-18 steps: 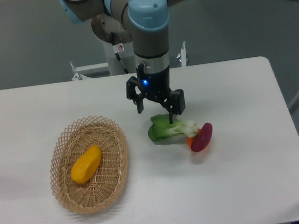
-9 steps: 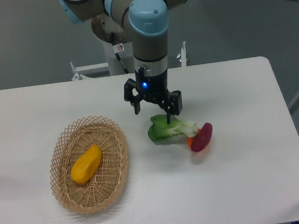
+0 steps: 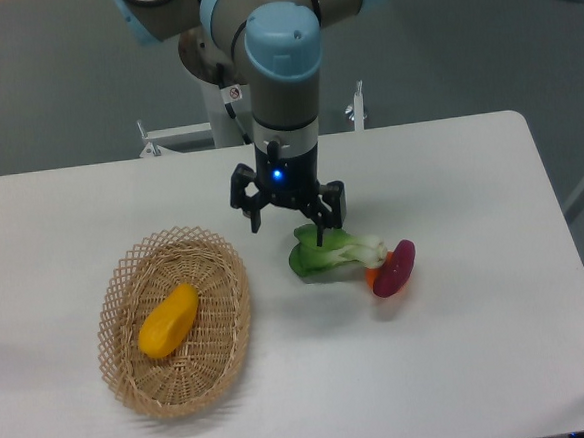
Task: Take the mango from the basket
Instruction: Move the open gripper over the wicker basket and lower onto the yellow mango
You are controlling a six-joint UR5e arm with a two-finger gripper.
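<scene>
- The gripper (image 3: 286, 221) has slid left across the last second, off the bok choy (image 3: 330, 251) side and toward the basket (image 3: 133, 385). It also sits a bit lower in the frame than it did.
- My read: this is the transit leg toward the fruit, with only a little descent so far.
- Jaws are spread wide and nothing is between them. One finger hangs over the back edge of the bok choy from this view; I can't tell if there is any contact, it looks like clearance.
- The mango (image 3: 169, 320) lies in the middle of the basket, long axis running diagonally, upper right to lower left. It is untouched and well apart from the gripper.
- Other items: a dark magenta vegetable (image 3: 395, 267) touching the bok choy's right end, with a small orange piece (image 3: 373, 270) tucked between them. All of that is right of the gripper, away from the likely path.
- Obstacles: only the basket's raised lattice rim, between gripper and fruit. Fingers probably need to clear it before dropping in.
- Likely wrist rotation needed so the jaws close across the mango's narrow width.
- The table (image 3: 483, 366) is white.
</scene>
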